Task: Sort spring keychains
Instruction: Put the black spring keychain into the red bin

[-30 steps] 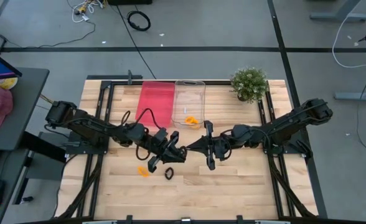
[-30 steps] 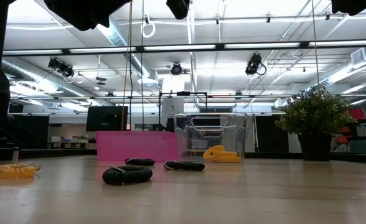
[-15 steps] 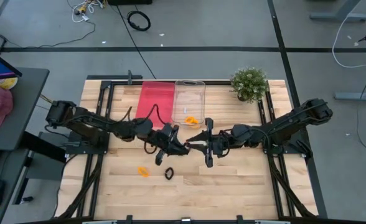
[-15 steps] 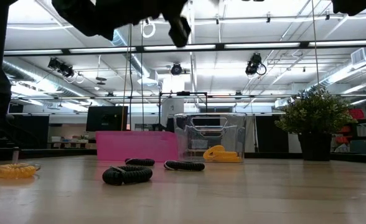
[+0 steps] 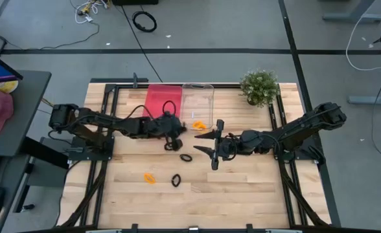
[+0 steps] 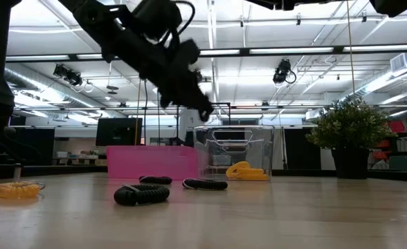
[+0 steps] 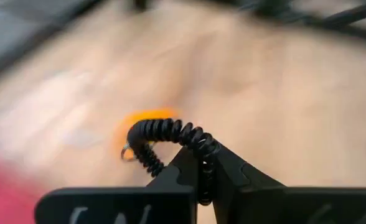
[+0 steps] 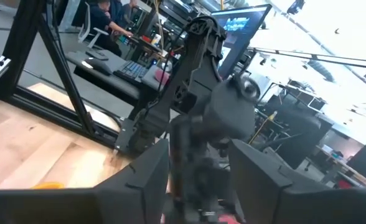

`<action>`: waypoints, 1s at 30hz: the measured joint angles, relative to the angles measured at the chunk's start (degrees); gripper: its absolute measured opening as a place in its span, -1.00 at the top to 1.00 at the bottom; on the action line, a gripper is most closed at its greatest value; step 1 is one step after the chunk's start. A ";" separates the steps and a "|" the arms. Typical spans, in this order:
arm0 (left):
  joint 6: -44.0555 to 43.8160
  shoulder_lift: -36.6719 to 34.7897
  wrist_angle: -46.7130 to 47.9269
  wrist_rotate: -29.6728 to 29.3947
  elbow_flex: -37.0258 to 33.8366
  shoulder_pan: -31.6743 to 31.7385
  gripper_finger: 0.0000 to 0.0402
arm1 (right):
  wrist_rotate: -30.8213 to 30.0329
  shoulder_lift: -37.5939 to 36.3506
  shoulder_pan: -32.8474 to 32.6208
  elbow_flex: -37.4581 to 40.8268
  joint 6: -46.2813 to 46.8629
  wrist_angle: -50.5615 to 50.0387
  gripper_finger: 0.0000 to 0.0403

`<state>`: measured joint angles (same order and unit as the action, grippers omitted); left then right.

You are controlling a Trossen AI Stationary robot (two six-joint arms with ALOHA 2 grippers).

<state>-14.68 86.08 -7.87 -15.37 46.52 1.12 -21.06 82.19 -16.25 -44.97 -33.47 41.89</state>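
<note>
Left tool (image 7: 201,171): clamped on a black spring keychain (image 7: 170,138), raised above the surface (image 5: 242,188).
Right tool (image 5: 211,142): spread wide, empty.

The high view looks straight down on the whole wooden table (image 5: 242,188). The low view sits at tabletop height, facing level across toward the pink bin (image 6: 151,163) and clear bin (image 6: 232,151), which the high view also shows. The left wrist view, close and seemingly blurred, faces the tabletop; the right wrist view faces the room beyond.
</note>
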 joint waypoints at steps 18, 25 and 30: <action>-4.16 -0.04 21.65 -34.81 -0.02 -0.23 0.90 | -0.04 -0.02 0.00 0.00 0.28 0.02 0.14; -4.56 -0.04 23.75 -33.09 -0.02 -0.21 0.65 | -0.06 -0.02 0.02 0.00 0.46 0.02 0.14; -4.63 -0.04 24.14 -32.18 -0.02 -0.21 0.33 | -0.07 -0.02 0.02 0.00 0.46 0.04 0.14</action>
<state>-19.31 86.04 16.27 -47.55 46.50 0.91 -21.12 82.17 -16.23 -44.97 -33.01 41.93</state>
